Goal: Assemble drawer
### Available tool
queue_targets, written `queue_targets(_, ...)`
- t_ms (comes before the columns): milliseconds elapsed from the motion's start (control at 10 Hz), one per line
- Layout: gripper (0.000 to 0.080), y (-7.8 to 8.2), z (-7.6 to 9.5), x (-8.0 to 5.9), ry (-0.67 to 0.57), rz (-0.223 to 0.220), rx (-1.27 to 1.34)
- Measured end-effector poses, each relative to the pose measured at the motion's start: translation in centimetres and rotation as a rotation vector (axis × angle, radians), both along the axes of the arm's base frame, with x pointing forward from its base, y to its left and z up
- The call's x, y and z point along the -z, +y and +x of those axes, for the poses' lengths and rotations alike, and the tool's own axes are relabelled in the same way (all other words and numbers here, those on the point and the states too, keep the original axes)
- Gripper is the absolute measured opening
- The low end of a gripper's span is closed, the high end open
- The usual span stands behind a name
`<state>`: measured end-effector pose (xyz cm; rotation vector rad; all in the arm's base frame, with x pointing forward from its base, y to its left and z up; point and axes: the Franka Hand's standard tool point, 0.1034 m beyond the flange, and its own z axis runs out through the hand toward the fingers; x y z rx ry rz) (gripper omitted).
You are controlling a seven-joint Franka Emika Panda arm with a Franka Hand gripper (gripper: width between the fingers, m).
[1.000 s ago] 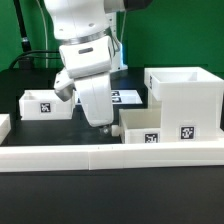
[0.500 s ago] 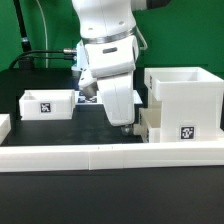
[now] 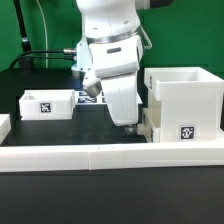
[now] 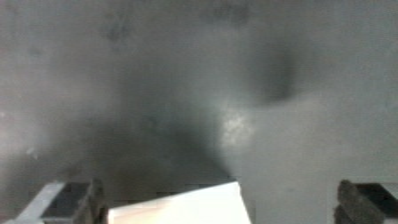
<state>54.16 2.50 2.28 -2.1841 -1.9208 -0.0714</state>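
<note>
Arm lowered at mid-scene. End effector (image 3: 127, 124) hangs close above the dark surface (image 3: 50, 130), just beside the second tray (image 3: 149, 124), which the housing partly hides. That tray sits partly inside the housing (image 3: 186, 98) at the exterior view's right, sticking out at the left. First tray (image 3: 45, 104) stands well apart at the exterior view's left, with its tag facing the camera. Border rail (image 3: 100, 155) runs along the front. Wrist view is blurred: fingers (image 4: 68, 203) are apart with a white corner (image 4: 178, 205) between them, touching neither. Nothing clamped.
</note>
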Motion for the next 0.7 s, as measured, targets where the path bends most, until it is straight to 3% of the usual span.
queue_targets(300, 0.0649, -0.1, 0.2, 0.0, -0.002, -0.014, 0.004)
queue_targets(700, 0.0649, -3.8, -2.1, -1.5, -0.007, -0.041, 0.057)
